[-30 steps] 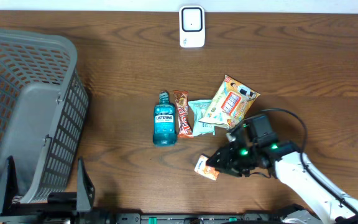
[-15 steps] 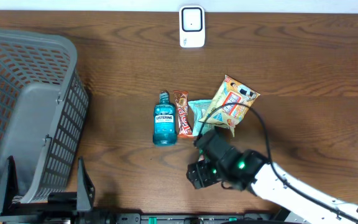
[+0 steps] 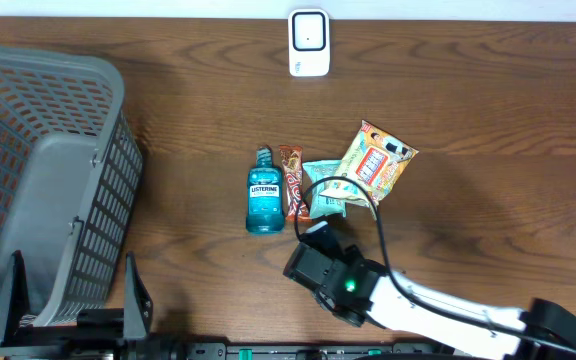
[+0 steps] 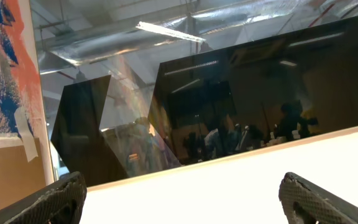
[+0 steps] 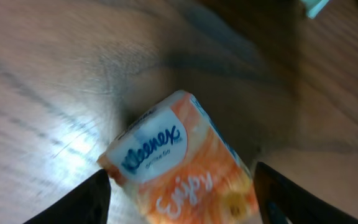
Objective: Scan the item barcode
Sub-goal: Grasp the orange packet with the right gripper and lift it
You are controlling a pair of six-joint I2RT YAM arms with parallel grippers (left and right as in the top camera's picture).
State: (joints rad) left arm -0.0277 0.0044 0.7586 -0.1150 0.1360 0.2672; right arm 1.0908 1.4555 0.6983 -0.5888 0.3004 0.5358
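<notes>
Your right gripper (image 5: 179, 193) sat with fingers spread around the Kleenex pack (image 5: 182, 165) on the bench (image 5: 36, 74), not squeezing it.

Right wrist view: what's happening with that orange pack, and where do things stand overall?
The right claw hangs over a small orange Kleenex tissue pack lying on the wooden table, its jaws standing apart on either side, not closed on it. In the overhead view the right arm hides the pack. The mouthwash bottle and snack packets lie in a row mid-table, the white scanner at the far edge, the grey basket to the left. The left claw is open, pointing off the table.
</notes>
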